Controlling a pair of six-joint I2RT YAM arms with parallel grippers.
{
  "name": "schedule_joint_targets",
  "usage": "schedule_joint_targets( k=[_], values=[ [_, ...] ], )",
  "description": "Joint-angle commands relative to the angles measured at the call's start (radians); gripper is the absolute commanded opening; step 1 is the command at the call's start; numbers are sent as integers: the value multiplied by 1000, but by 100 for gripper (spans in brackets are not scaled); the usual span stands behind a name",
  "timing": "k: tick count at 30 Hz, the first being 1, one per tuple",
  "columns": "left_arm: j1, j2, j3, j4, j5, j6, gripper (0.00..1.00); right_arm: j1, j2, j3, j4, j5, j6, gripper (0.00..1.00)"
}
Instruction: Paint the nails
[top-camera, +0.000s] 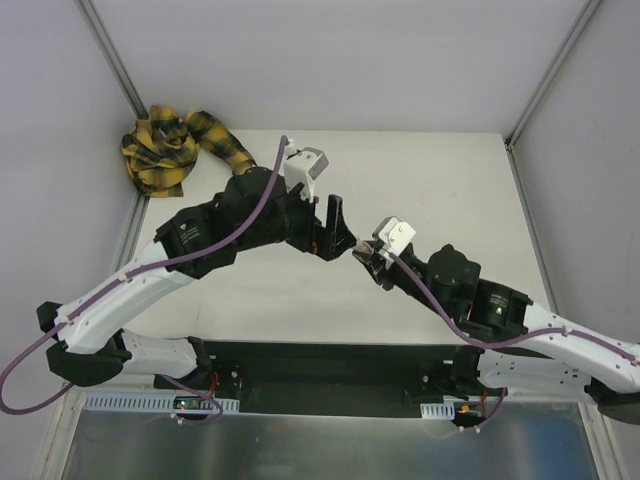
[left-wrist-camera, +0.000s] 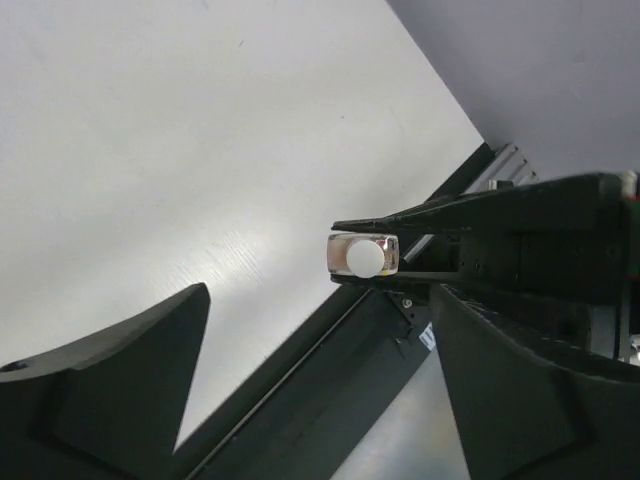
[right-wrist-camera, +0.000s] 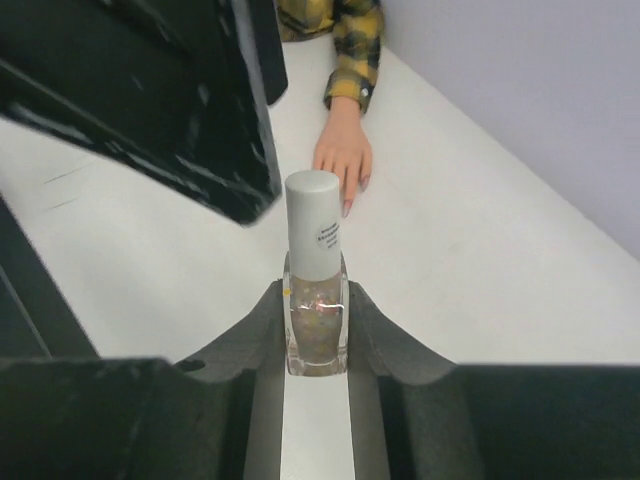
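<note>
My right gripper (right-wrist-camera: 316, 318) is shut on a small glass nail-polish bottle (right-wrist-camera: 315, 325) with a white cap (right-wrist-camera: 313, 225), held above the white table. My left gripper (left-wrist-camera: 320, 300) is open and empty, its jaws wide apart and facing the cap end of the bottle (left-wrist-camera: 363, 254). In the top view the two grippers meet mid-table, left (top-camera: 336, 236) and right (top-camera: 366, 252). The peach mannequin hand (right-wrist-camera: 342, 148) lies flat beyond the bottle, its plaid sleeve (right-wrist-camera: 350, 50) leading to the back left corner (top-camera: 170, 148). Small pinkish nails (right-wrist-camera: 347, 208) show at its fingertips.
A black finger of my left gripper (right-wrist-camera: 190, 110) hangs close to the bottle's left in the right wrist view. A black base plate (top-camera: 330, 370) runs along the near table edge. Grey walls close in the table (top-camera: 430, 180) at the back and sides.
</note>
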Motion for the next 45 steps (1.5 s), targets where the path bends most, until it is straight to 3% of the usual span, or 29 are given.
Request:
schedule_joint_targets(
  k=[1,6,7,10,13,18,22,26,34,41,44,45],
  values=[
    [45,-145,-99,180,123,39,98,-126,-14,86,-119,-343,79,0],
    [157,-347,-410,551,439,119,99,-315,-11,132,-186,-753,211,0],
    [179,-365,-440,602,508,120,99,-356,-7,158,-187,-873,232,0],
    [208,-389,-497,740,659,139,95,-390,18,205,-178,-1040,315,0],
    [210,-365,-500,832,764,148,91,-391,18,221,-114,-1123,390,0],
    [210,-328,-513,1043,837,67,76,-391,15,239,-58,-1154,444,0],
    [210,-319,-532,1151,855,6,70,-392,0,224,3,-1145,481,0],
    [208,-287,-517,1168,881,-34,66,-392,-8,212,32,-1129,481,0],
    [207,-239,-506,1205,890,-94,69,-392,10,232,80,-1126,486,0],
    [208,-228,-510,1257,898,-128,57,-397,16,229,93,-1117,483,0],
    [207,-227,-509,1279,913,-136,48,-398,18,232,97,-1109,478,0],
    [207,-227,-507,1277,920,-136,40,-400,18,232,98,-1102,475,0]
  ],
)
